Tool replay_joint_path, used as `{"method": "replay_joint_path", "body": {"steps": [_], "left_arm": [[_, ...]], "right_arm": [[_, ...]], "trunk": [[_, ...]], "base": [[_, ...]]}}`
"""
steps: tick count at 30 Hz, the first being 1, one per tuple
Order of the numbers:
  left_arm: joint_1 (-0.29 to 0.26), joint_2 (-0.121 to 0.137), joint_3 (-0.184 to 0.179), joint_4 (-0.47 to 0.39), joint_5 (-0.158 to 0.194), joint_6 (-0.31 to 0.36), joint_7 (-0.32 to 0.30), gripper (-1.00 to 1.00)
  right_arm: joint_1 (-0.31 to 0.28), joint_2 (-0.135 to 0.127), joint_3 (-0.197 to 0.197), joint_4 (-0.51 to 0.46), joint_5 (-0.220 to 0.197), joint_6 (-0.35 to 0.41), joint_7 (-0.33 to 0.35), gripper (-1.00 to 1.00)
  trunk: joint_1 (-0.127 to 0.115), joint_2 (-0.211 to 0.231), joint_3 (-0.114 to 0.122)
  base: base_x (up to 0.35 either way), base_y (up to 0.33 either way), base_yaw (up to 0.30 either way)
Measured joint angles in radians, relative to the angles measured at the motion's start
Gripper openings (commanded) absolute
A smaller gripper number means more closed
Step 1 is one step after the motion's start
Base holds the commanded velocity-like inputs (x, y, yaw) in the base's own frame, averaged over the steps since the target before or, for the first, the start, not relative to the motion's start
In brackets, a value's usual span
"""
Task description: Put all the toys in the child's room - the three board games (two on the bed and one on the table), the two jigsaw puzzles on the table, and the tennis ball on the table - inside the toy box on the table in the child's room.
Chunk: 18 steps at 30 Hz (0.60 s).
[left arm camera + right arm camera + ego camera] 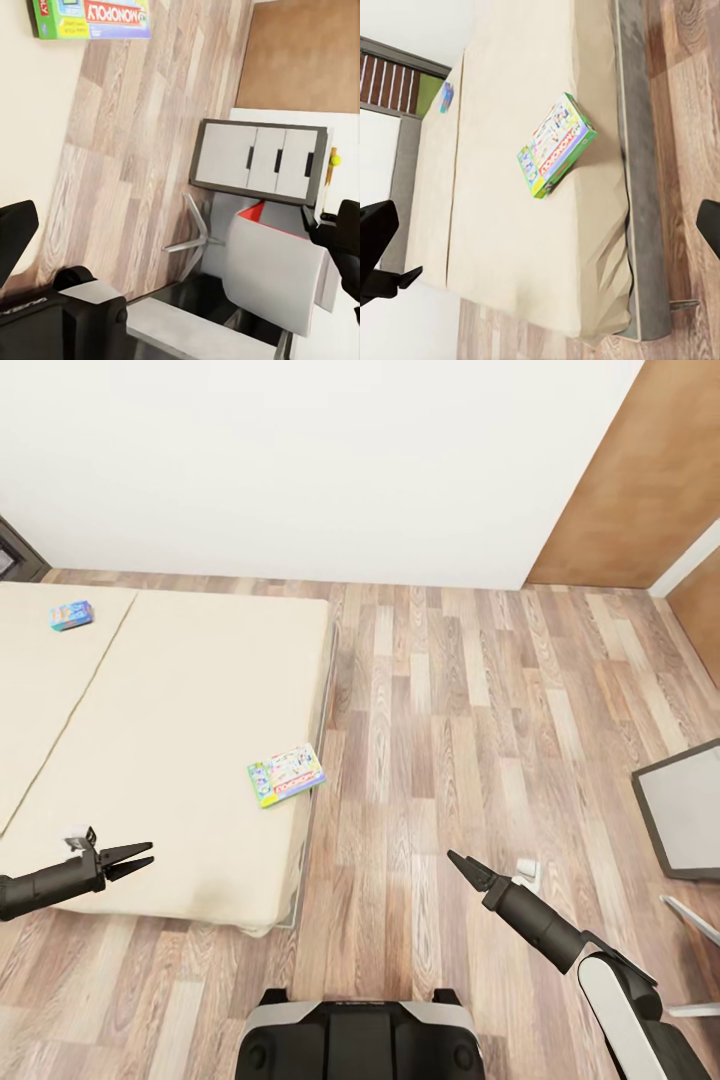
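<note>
Two board games lie on the beige bed (170,690): a green-edged one with a white cover (286,775) near the bed's right edge, also in the right wrist view (556,144), and a small blue one (72,616) at the far left. My left gripper (148,854) hovers open over the bed's near part, well left of the green-edged game. My right gripper (452,856) is open above the floor, right of the bed. The left wrist view catches the table (259,157) with white drawer fronts and a small yellow-green tennis ball (335,159). The toy box and jigsaw puzzles are out of view.
Wood-plank floor (450,710) stretches between the bed and the table corner (685,810) at the right. A white-backed chair (274,274) with metal legs (692,920) stands by the table. A small white part sits on my right wrist. A white wall closes the far side.
</note>
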Motion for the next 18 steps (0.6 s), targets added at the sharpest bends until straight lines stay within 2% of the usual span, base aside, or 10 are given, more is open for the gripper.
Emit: {"method": "replay_joint_path", "body": {"steps": [12, 18], "left_arm": [[0.000, -0.024, 0.000, 0.000, -0.002, -0.001, 0.000, 1.00], [0.000, -0.027, -0.001, 0.000, -0.003, -0.001, 0.000, 1.00]], "right_arm": [[0.000, -0.001, -0.001, 0.002, 0.001, 0.000, -0.001, 1.00], [0.000, -0.002, -0.001, 0.002, 0.001, -0.001, -0.001, 1.00]], "trunk": [[0.000, 0.000, 0.020], [0.000, 0.000, 0.030]], "base": [[0.000, 0.000, 0.000], [0.000, 0.000, 0.000]]}}
